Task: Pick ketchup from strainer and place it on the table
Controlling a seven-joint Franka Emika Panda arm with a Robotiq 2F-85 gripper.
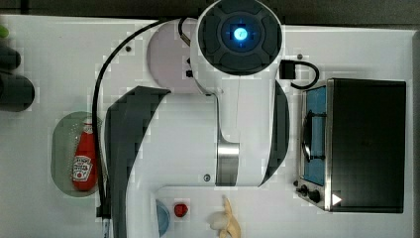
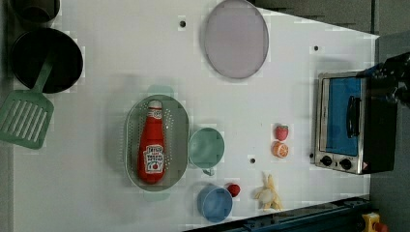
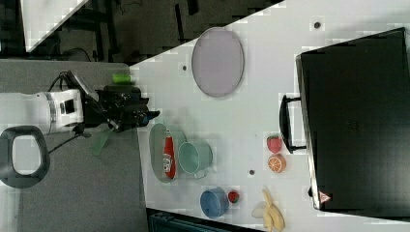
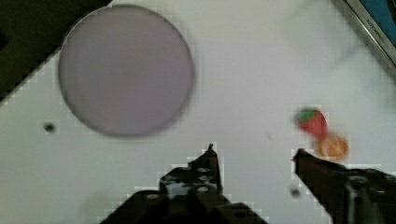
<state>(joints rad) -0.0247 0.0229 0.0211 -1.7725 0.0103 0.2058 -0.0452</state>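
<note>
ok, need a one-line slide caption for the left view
Ketchup lying in the strainer on the table, green cup beside it, toaster oven at the left view's right.

Open air above the ketchup (image 2: 152, 143), crowding at one flank

The strainer (image 2: 132, 126) has bare table (image 2: 96, 159) on the left view's left; a green cup (image 2: 206, 148) sits just beside, perhaps touching, its right rim.

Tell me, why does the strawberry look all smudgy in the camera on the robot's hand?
In the wrist view the strawberry and the orange slice are soft and smeared, out of focus, and the dark fingers are fuzzy at the edges. In the left view the strawberry is sharper, and the ketchup label is legible. In the top view the arm's blue light glows bright.
</note>
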